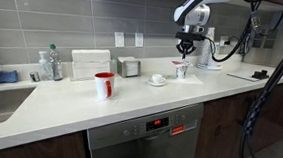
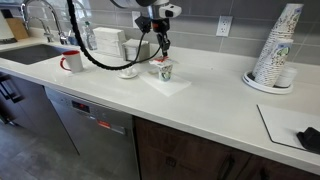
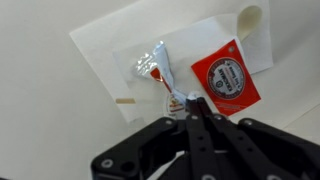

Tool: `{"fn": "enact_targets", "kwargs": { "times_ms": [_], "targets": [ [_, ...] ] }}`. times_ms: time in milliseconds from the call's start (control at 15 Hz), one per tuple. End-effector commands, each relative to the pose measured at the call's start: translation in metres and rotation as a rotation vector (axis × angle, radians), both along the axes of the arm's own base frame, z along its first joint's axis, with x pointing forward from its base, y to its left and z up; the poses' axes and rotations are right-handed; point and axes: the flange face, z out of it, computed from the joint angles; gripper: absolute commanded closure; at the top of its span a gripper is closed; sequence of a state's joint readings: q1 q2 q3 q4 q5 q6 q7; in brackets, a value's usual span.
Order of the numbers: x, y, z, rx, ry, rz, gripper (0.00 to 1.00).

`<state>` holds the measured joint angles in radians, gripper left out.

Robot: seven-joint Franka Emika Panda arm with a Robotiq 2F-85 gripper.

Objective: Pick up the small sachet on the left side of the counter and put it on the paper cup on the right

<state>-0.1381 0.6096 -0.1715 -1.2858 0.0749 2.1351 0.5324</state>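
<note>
My fingers [image 3: 192, 118] are pressed together, pinching one end of the slim silver-and-red sachet [image 3: 158, 66], which stretches out over the white napkin [image 3: 110, 40] on the tabletop [image 3: 40, 100]. In both exterior views I hang just above the paper cup [image 1: 181, 69] [image 2: 163, 70].

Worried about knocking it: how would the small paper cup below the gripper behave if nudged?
Likely light and tippy: the paper cup stands upright, small and narrow. It sits on a thin white napkin, so a push might drag both.
</note>
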Motion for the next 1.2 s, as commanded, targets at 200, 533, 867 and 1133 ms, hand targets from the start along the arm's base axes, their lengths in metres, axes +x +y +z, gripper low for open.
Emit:
{"fn": "enact_targets", "kwargs": {
  "times_ms": [200,533,867,1133],
  "targets": [
    [0.008,-0.001,-0.003,-0.013,-0.034,-0.029,0.63],
    [0.008,0.0,0.006,-0.016,-0.05,-0.027,0.26],
    [-0.008,0.017,0.026,0.044,-0.019,0.044,0.0],
    [-0.036,0.049,0.041,0.086,0.037,0.232,0.0]
  ]
}}
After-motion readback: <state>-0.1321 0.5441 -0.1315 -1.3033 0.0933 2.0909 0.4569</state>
